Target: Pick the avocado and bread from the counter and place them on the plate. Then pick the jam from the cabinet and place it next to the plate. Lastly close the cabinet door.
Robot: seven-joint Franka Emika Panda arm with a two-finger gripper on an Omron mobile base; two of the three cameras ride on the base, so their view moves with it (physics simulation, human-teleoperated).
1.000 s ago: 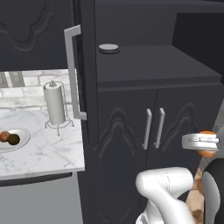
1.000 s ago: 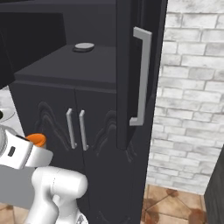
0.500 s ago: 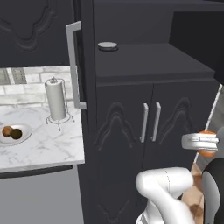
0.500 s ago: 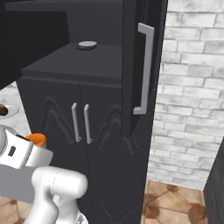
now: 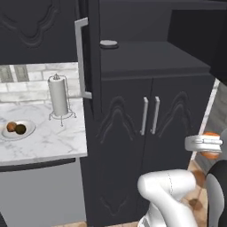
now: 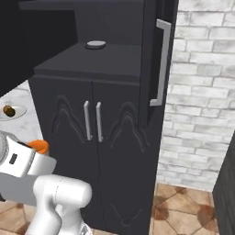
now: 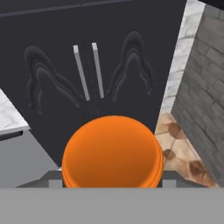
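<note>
1. In my hand view an orange-lidded jar, the jam (image 7: 112, 151), sits right at the gripper (image 7: 109, 186), low in the frame. The fingertips are hidden behind it, so I can't tell from the pictures how the jaws stand; it looks held, but I won't call it.
2. In my left base view the jam (image 5: 211, 144) shows as an orange spot at the far right edge beside the white wrist, low in front of the cabinet (image 5: 150, 80). In my right base view the same orange lid (image 6: 37, 147) is at the left, above the white arm link.
3. The plate (image 5: 17, 130) sits on the counter (image 5: 48, 142) at the left. The bread (image 5: 11, 127) and the avocado (image 5: 20, 129) both lie on it, touching or just beside each other.
4. The right base view catches the plate (image 6: 11, 112) at the left edge with a dark lump on it; too small to name.
5. The cabinet door (image 5: 88, 62) stands open, edge-on to my left camera, its long grey bar handle (image 5: 81, 57) facing the counter.
6. A paper towel holder (image 5: 59, 96) stands upright on the counter near the door, well apart from the plate.
7. A small grey disc (image 5: 108, 43) lies on the open shelf inside the cabinet.
8. Below the shelf, two shorter doors with paired handles (image 5: 150, 115) are closed; the hand view faces them.
9. Brick wall (image 6: 202, 92) to the right of the cabinet, brown tile floor (image 6: 183, 215) below.
</note>
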